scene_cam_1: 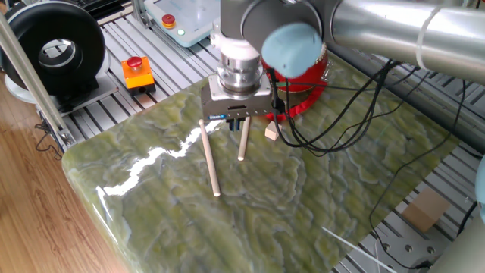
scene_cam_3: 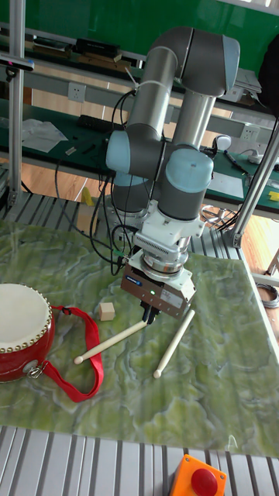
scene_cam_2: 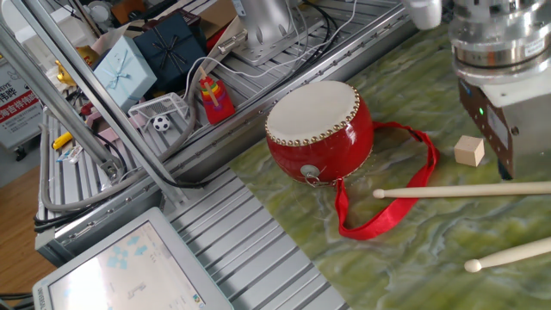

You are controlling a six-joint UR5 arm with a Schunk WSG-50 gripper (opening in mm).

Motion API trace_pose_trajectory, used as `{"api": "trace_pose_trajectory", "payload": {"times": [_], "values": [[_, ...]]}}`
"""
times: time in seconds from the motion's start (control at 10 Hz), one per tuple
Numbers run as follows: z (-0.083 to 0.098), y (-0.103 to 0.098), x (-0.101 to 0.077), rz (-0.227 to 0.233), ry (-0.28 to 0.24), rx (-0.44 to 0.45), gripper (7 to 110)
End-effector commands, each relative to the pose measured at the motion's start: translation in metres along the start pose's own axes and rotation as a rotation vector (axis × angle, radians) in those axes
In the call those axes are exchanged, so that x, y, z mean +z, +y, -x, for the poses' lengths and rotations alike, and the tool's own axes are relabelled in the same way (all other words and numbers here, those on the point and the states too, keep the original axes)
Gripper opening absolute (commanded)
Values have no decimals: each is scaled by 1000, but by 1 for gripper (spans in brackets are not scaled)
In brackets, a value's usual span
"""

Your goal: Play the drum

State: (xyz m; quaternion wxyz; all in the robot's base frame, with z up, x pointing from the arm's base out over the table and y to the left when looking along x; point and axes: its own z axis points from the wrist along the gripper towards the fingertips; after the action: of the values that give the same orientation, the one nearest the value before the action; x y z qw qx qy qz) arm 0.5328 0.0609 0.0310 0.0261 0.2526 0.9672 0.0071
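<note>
Early going: the drum (scene_cam_3: 23,332) sits untouched at the tall view's lower left. The pincer (scene_cam_3: 151,313) hangs above the nearer stick (scene_cam_3: 116,339), fingers slightly apart, gripping nothing. Grasping and striking remain.

Jaws (scene_cam_1: 236,121) hang over two drumsticks (scene_cam_1: 209,158) beside a wooden cube (scene_cam_1: 272,132).
</note>
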Motion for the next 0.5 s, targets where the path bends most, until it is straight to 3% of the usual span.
{"api": "trace_pose_trajectory", "payload": {"times": [0.0,0.4], "values": [[0,-1,15,15,-15,-49,7],[1,1,15,21,-18,-62,7]]}}
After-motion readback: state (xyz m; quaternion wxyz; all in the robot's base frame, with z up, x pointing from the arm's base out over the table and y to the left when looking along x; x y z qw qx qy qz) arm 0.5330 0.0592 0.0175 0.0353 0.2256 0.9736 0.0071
